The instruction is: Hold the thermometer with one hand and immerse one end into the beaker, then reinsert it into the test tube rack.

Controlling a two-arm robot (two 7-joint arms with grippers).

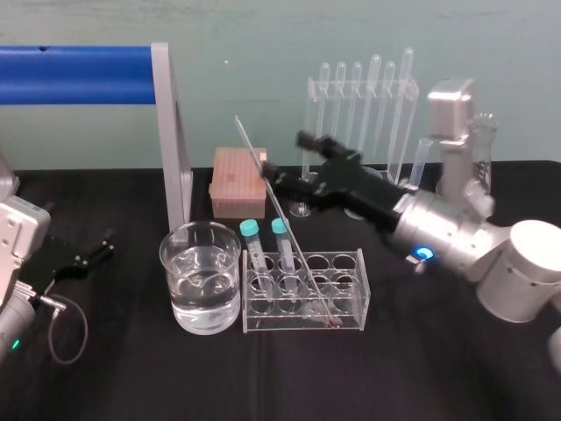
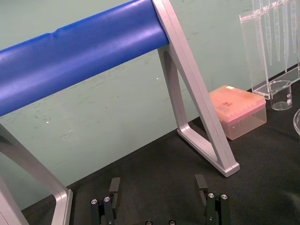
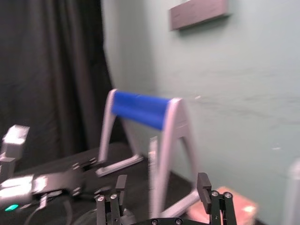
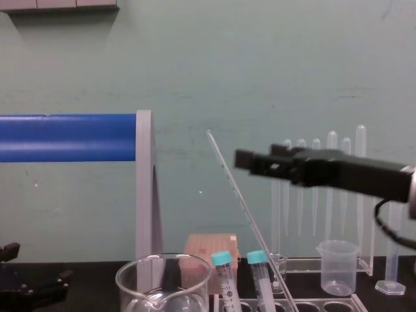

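Soft, even light comes from above. A pale sheen lines the blue padded bar [image 2: 79, 61]; the black tabletop [image 1: 394, 377] looks dim.

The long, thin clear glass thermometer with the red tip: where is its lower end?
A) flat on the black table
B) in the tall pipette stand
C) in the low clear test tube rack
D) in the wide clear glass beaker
C: the thermometer leans with its red tip down in the test tube rack, beside the beaker; the open right gripper is near its upper part, the left gripper parked at the left.
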